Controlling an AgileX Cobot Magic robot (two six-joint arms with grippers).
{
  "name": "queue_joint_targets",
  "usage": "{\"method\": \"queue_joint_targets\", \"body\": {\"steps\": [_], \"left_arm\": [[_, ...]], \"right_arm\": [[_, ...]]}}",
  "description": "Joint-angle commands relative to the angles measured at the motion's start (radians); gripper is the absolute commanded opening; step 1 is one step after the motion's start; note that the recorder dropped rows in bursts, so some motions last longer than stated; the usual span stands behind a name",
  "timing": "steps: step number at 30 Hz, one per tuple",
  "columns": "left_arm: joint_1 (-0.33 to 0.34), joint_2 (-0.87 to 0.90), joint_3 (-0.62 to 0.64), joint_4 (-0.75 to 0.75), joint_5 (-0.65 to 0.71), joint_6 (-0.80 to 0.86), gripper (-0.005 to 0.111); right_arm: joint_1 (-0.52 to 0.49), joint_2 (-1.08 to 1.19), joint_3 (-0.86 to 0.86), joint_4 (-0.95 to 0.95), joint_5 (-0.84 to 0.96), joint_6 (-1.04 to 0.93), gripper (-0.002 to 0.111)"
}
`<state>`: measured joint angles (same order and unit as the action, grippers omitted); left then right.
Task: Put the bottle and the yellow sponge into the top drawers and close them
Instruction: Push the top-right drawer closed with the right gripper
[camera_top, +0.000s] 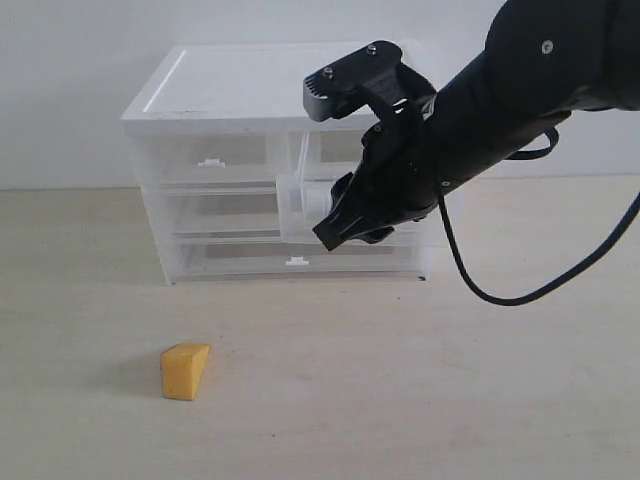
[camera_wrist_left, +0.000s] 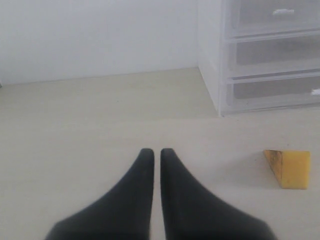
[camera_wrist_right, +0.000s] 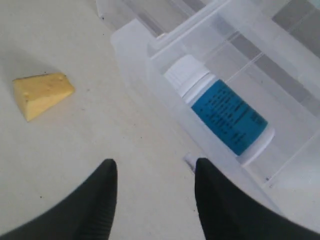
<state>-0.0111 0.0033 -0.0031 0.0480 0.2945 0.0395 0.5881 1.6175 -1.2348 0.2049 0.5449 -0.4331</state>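
Note:
The bottle (camera_wrist_right: 220, 112), white with a teal-blue label, lies on its side inside the pulled-out right top drawer (camera_wrist_right: 165, 70). In the exterior view the bottle (camera_top: 298, 196) shows faintly through the clear drawer front. My right gripper (camera_wrist_right: 155, 167) is open and empty, just in front of that drawer, one fingertip beside its white handle tab (camera_wrist_right: 190, 161). In the exterior view the right gripper (camera_top: 345, 215) hangs against the drawer front. The left top drawer (camera_top: 208, 161) is shut. The yellow sponge (camera_top: 186, 370) rests on the table. My left gripper (camera_wrist_left: 153, 151) is shut, with the sponge (camera_wrist_left: 289, 167) off to one side.
The white-topped cabinet (camera_top: 250, 80) stands at the back against a white wall, with two full-width drawers (camera_top: 295, 262) below the top ones. A black cable (camera_top: 470, 280) loops down from the right arm. Bare beige table lies around the sponge.

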Motion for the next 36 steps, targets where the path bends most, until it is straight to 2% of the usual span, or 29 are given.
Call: {"method": "queue_joint_targets", "body": {"steps": [1,12,15,19,21,24,25,30,34,36], "left_arm": [[0.002,-0.003,0.003,-0.005,0.002,-0.007,0.004],[0.002,-0.003,0.003,-0.005,0.002,-0.007,0.004],[0.002,-0.003,0.003,-0.005,0.002,-0.007,0.004],[0.002,-0.003,0.003,-0.005,0.002,-0.007,0.004],[0.002,-0.003,0.003,-0.005,0.002,-0.007,0.004],[0.002,-0.003,0.003,-0.005,0.002,-0.007,0.004],[0.002,-0.003,0.003,-0.005,0.002,-0.007,0.004],[0.002,-0.003,0.003,-0.005,0.002,-0.007,0.004],[0.002,-0.003,0.003,-0.005,0.002,-0.007,0.004],[0.002,-0.003,0.003,-0.005,0.002,-0.007,0.004]], "right_arm": [[-0.001,0.0,0.0,-0.032,-0.117,0.005,0.044],[-0.001,-0.003,-0.002,-0.058,-0.191,0.005,0.044],[-0.001,-0.018,-0.031,-0.058,-0.093,0.013,0.044],[-0.001,-0.04,-0.127,-0.068,0.188,0.013,0.043],[-0.001,-0.037,-0.179,-0.085,0.345,0.021,0.032],[-0.001,-0.03,-0.212,-0.087,0.425,0.042,0.005],[-0.001,-0.024,-0.212,-0.087,0.425,0.049,0.0],[-0.003,0.044,-0.212,-0.097,0.393,0.065,0.0],[-0.015,0.115,-0.212,-0.167,0.204,0.136,0.0],[-0.033,0.127,-0.213,-0.17,0.169,0.136,0.0]]}}
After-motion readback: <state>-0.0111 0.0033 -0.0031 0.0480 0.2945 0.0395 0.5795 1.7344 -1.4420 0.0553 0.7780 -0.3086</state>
